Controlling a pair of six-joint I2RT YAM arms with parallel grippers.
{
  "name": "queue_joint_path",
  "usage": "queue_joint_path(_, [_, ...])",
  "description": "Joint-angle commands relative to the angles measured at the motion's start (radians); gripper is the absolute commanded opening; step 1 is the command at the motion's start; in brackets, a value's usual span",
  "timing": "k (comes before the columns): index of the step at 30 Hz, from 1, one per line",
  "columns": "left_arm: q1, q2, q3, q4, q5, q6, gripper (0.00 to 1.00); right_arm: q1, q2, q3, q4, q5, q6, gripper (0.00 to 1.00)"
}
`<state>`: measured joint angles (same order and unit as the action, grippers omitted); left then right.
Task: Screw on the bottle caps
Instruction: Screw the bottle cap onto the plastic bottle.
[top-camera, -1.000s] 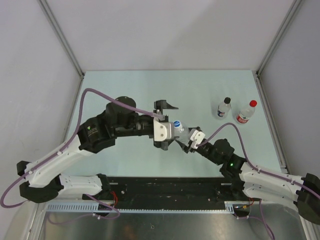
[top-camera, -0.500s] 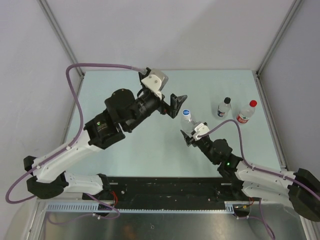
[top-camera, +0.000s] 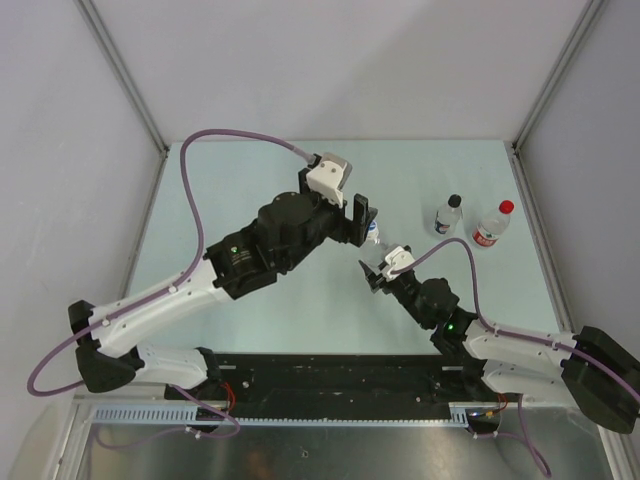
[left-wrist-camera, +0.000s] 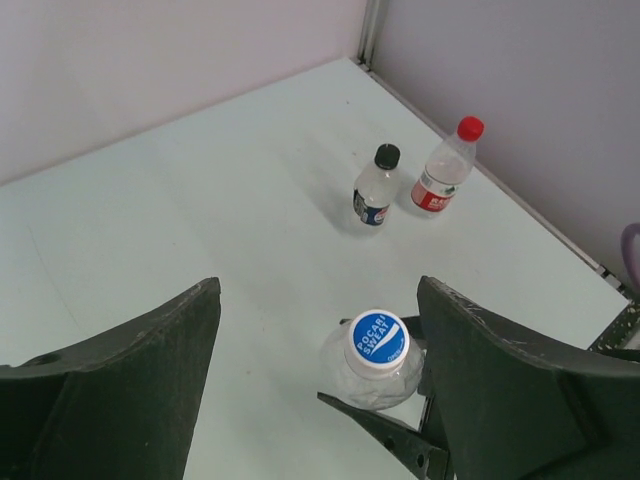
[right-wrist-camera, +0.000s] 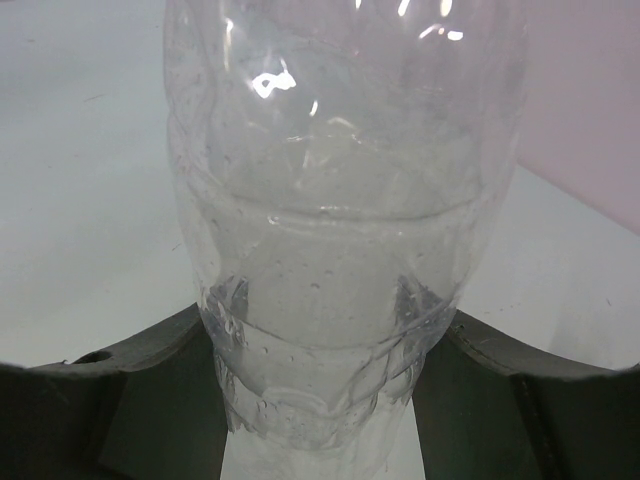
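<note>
Black jaws of the left gripper (left-wrist-camera: 320, 290) stand apart, straddling the air above the blue cap (left-wrist-camera: 377, 338) without touching it. That cap sits on the held bottle (right-wrist-camera: 330, 250) near the middle of the table (left-wrist-camera: 200, 200); the right gripper (right-wrist-camera: 320, 400) clamps the bottle's lower body from both sides. It stands about upright, long axis vertical, cap pointing up at the left gripper. Farther right, near the back corner, the black-capped bottle (left-wrist-camera: 373, 192) and red-capped bottle (left-wrist-camera: 441, 178) stand side by side, apparently finished. What probably remains is turning the blue cap tight; its tightness cannot be seen.
</note>
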<state>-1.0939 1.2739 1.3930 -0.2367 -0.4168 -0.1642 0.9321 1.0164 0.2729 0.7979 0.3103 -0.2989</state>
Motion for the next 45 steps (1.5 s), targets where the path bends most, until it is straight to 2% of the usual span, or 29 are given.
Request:
queue_joint_path(1, [-0.005, -0.002, -0.01, 0.013, 0.017, -0.1, 0.83, 0.002, 0.005, 0.001, 0.068, 0.009, 0.008, 0.0])
queue_joint_path(5, [-0.004, 0.023, -0.006, 0.002, 0.071, -0.131, 0.78, 0.003, 0.015, 0.003, 0.072, 0.004, 0.005, 0.0])
queue_joint_path(15, [-0.005, 0.049, -0.007, -0.044, 0.099, -0.153, 0.61, 0.003, 0.021, 0.007, 0.075, -0.001, 0.011, 0.0])
queue_joint_path(39, [-0.004, 0.055, -0.034, -0.071, 0.15, -0.186, 0.41, 0.009, 0.001, 0.012, 0.055, -0.017, 0.021, 0.0])
queue_joint_path(45, [-0.003, 0.023, -0.071, -0.072, 0.201, -0.207, 0.29, 0.01, -0.027, 0.012, 0.05, -0.034, 0.027, 0.0])
